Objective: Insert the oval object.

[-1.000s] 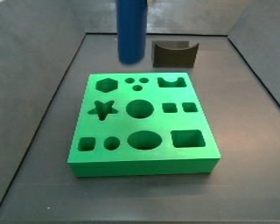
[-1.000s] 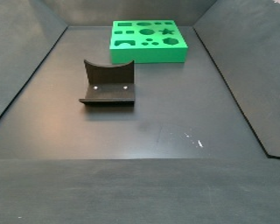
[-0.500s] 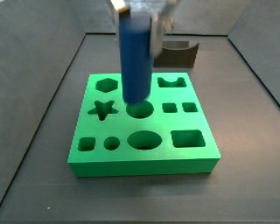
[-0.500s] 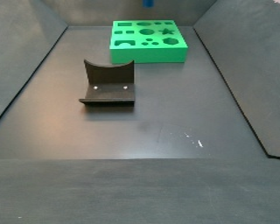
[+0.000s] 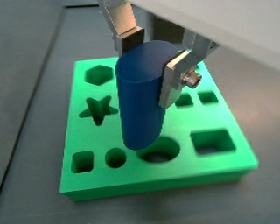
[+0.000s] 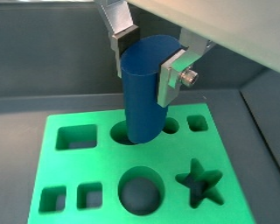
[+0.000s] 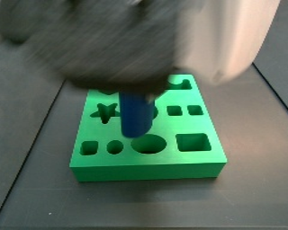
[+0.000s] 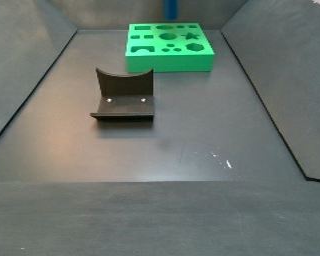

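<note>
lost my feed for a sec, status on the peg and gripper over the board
Gripper shut on blue peg, above green board. Peg upright, lower end above the board, beside the oval hole in the front row. Nothing in the way.

Gripper (image 5: 152,59) upright — fingers (image 5: 178,77) clamped — low.

Claw (image 6: 150,63) grips peg (image 6: 143,92) (upright).

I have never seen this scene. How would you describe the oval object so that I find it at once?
Look for the bright green board with shaped holes cut into its top. Directly above it hangs the gripper, and between its silver fingers stands the oval object, upright, its lower end above the board, close to the oval hole in the front row. It is the only blue thing, a tall smooth peg.
</note>
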Available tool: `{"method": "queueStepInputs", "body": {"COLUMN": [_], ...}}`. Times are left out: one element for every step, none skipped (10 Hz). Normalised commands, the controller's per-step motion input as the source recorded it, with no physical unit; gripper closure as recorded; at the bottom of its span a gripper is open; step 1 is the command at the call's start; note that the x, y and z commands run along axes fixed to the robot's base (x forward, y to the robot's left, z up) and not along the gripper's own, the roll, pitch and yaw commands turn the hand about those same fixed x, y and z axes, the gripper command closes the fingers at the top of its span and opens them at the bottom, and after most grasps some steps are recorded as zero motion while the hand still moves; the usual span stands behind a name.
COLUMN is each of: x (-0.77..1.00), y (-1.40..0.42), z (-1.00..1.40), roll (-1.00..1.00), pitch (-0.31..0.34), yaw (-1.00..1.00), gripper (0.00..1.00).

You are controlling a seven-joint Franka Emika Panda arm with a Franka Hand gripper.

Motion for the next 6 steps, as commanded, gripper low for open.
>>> {"method": "queueStepInputs", "body": {"x": [0.00,0.00,0.19,0.35,0.36,0.22], "y": [-0.17,-0.21,-0.27,-0.25,-0.22,-0.14], "z": [-0.42,-0.28,-0.13,-0.10,-0.10,-0.20], "roll": [0.00,0.00,-0.03,-0.05,-0.03,0.00], "pitch": [0.063,0.006,0.000,0.019,0.021,0.021], "yaw": [-0.96,-0.94,-0.76,-0.68,-0.68,-0.80], "gripper": [1.00,1.00,1.00,1.00,1.00,1.00]}}
